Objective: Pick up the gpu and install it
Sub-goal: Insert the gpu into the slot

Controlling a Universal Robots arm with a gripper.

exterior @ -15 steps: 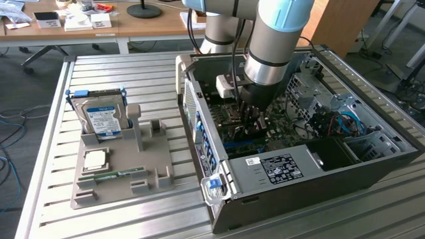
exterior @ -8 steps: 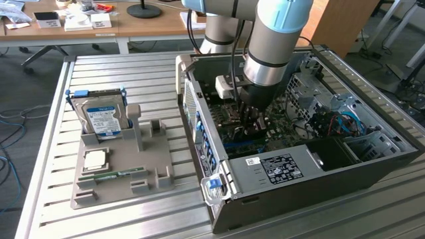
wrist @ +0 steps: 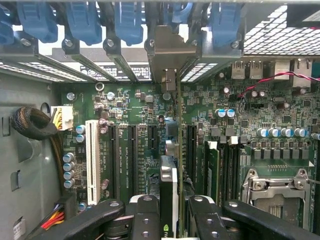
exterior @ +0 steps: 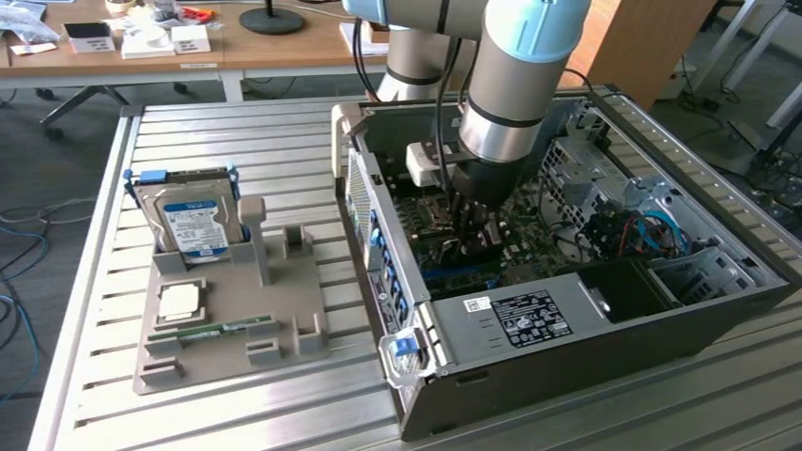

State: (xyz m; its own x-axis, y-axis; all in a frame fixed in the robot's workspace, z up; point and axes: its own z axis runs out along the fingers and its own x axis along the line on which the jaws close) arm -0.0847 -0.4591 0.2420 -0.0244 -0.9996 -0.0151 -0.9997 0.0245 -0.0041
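The black two-fingered pincer [wrist: 169, 220] at the end of the grey and light blue robot arm [exterior: 508, 85] is lowered inside the open dark grey metal computer case [exterior: 701, 324], which lies on its side on the slatted aluminium worktop [exterior: 239, 141]. In the wrist view the pincer is pinching the thin flat gpu card [wrist: 169, 192], seen edge-on, with one finger pressed against each face. The card stands upright between the fingers [wrist: 145, 215] and runs away from them toward the back wall of the case. Its pale silver metal bracket [wrist: 170, 55] is at the far end, among the row of blue plastic slot clips [wrist: 82, 20]. The lower edge of the card is directly over the green motherboard [wrist: 130, 105], in line with the long black expansion slots [wrist: 134, 152] and beside the white slot [wrist: 92, 155]. I cannot tell whether the card is fully seated in a slot.

In the exterior view the pincer [exterior: 474, 240] is deep in the case over the board, and the card itself is hard to see there.

Outside the case, toward the exterior view's left, a grey plastic parts holder [exterior: 220, 324] lies on the worktop. A silver hard drive with a blue-white label [exterior: 191, 221] stands in it, a square silver processor chip [exterior: 178, 301] lies flat near it, and a slim green memory stick [exterior: 213, 330] lies just beside the chip.
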